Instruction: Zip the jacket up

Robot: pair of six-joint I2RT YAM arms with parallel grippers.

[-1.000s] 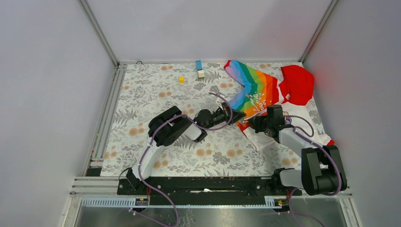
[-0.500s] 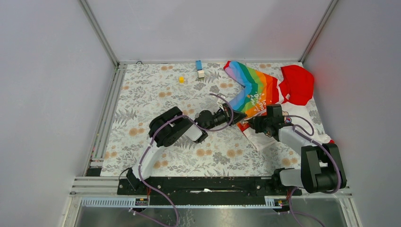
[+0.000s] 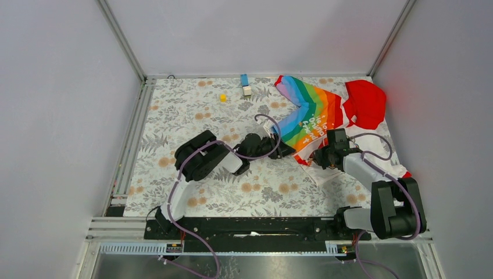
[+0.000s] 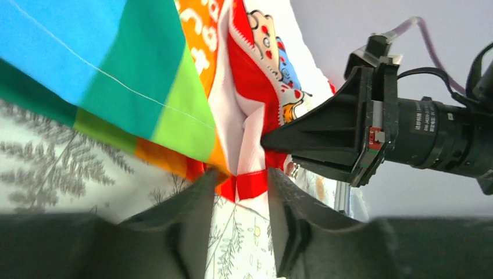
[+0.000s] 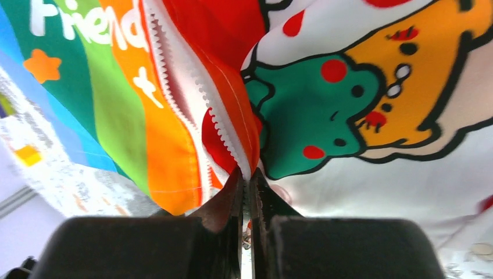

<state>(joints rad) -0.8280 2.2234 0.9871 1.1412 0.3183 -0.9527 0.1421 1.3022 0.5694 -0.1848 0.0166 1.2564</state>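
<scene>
The jacket point(image 3: 317, 113) lies at the back right, rainbow panel spread out, red hood point(image 3: 366, 103) behind it. My left gripper point(image 3: 285, 152) is at the jacket's lower left edge. In the left wrist view its fingers point(image 4: 239, 174) stand apart, with the red hem point(image 4: 251, 185) just past the tips. My right gripper point(image 3: 318, 158) is on the jacket's bottom edge. In the right wrist view its fingers point(image 5: 249, 174) are pinched shut on the white zipper-toothed edge point(image 5: 229, 139) beside the cartoon print point(image 5: 325, 99). The right gripper also shows in the left wrist view point(image 4: 325, 139).
A small blue-and-white object point(image 3: 245, 85) and a tiny yellow block point(image 3: 222, 97) lie at the back of the floral tablecloth point(image 3: 192, 116). Grey walls stand on the left, right and back. A metal rail point(image 3: 131, 139) runs along the left edge.
My left gripper has drawn back to the left and nearer, off the rainbow panel. The panel has spread flatter. My right gripper has shifted slightly nearer, still on the fabric.
</scene>
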